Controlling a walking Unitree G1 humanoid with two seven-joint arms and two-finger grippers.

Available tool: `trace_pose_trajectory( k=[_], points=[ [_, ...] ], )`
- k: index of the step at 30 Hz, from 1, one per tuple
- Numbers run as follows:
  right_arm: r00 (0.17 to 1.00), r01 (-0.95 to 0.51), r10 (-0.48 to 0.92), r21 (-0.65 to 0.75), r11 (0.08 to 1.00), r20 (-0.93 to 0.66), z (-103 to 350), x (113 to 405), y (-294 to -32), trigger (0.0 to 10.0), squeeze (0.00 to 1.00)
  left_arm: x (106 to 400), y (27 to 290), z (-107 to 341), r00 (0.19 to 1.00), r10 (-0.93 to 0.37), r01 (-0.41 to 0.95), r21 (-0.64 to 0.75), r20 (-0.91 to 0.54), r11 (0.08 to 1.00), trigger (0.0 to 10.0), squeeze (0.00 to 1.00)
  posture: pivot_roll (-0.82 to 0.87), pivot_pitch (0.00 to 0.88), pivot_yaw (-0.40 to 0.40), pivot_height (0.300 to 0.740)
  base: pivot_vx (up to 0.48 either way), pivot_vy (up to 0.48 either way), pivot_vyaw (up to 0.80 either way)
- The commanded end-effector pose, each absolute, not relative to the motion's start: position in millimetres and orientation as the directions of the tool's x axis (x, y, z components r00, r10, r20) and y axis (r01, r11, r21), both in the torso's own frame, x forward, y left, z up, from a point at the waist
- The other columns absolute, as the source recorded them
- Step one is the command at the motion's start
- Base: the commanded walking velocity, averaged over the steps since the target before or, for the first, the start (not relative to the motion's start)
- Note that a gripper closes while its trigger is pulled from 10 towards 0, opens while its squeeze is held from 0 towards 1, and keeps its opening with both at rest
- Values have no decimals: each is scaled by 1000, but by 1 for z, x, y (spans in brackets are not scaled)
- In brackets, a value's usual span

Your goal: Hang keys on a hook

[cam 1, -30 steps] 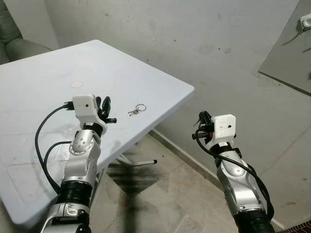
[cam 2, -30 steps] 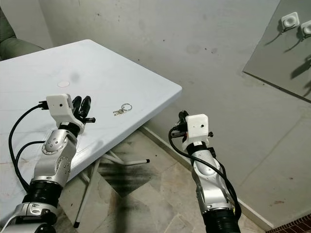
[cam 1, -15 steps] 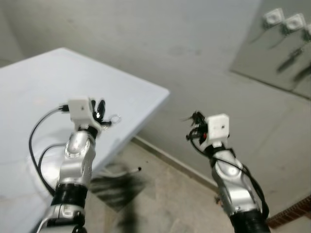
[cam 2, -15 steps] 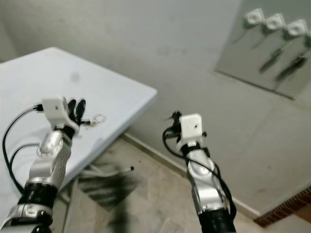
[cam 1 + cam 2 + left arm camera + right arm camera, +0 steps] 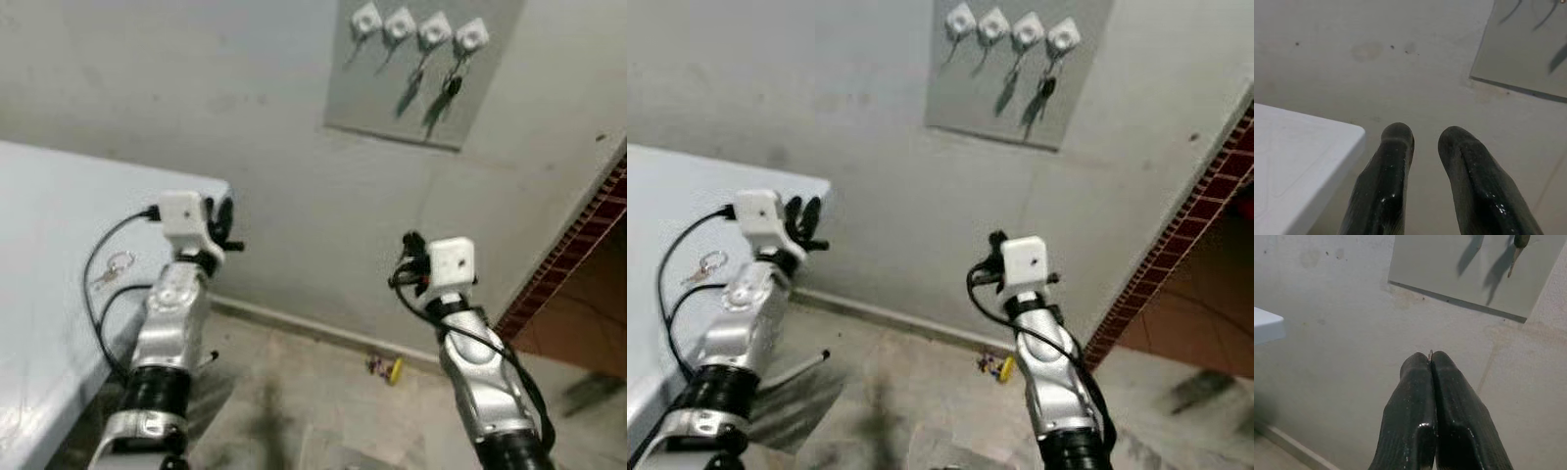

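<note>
Right pincer (image 5: pixel 1430 363) pressed together, thin metal sliver at its tips; left pincer (image 5: pixel 1422 139) spread, empty. Keyring (image 5: pixel 115 266) lies on tabletop (image 5: pixel 39 225). Align squarely with hook board (image 5: pixel 416 69) before reaching.

open air before hooks (image 5: pixel 416 27), table (image 5: pixel 39 245) left

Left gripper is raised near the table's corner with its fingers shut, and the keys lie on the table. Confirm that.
Not quite. The left gripper has its fingers open: the left wrist view shows a clear gap between the two black fingers. The rest holds: it is raised near the corner of the table, and the keys lie on the table.
</note>
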State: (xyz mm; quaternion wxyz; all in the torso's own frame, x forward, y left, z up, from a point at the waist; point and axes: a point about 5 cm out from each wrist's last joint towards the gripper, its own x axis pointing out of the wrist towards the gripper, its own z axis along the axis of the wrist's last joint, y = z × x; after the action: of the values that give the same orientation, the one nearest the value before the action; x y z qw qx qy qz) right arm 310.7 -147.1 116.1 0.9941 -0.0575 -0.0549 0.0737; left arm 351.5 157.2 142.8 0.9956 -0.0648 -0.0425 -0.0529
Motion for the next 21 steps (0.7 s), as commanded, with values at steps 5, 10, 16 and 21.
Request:
trace_pose_trajectory(
  k=[5,10,16,21],
  points=[
    [979,-150,166,-130,980,123,123,312,-144,10000,0,351,163,145,992,-90,101,-123,90,987,10000,0,-79,0,-38,740,0,0,0],
    [979,-148,165,-136,980,122,123,311,-145,10000,0,351,163,144,993,-85,96,-139,84,986,10000,0,-80,0,-38,740,0,0,0],
    [979,-150,166,-137,979,117,123,311,-145,10000,0,352,165,145,994,-77,89,-152,84,984,10000,0,-80,0,-40,740,0,0,0],
    [979,-150,166,-135,979,117,123,311,-145,10000,0,352,167,144,994,-70,83,-162,82,983,10000,0,-80,0,-39,740,0,0,0]
  ],
)
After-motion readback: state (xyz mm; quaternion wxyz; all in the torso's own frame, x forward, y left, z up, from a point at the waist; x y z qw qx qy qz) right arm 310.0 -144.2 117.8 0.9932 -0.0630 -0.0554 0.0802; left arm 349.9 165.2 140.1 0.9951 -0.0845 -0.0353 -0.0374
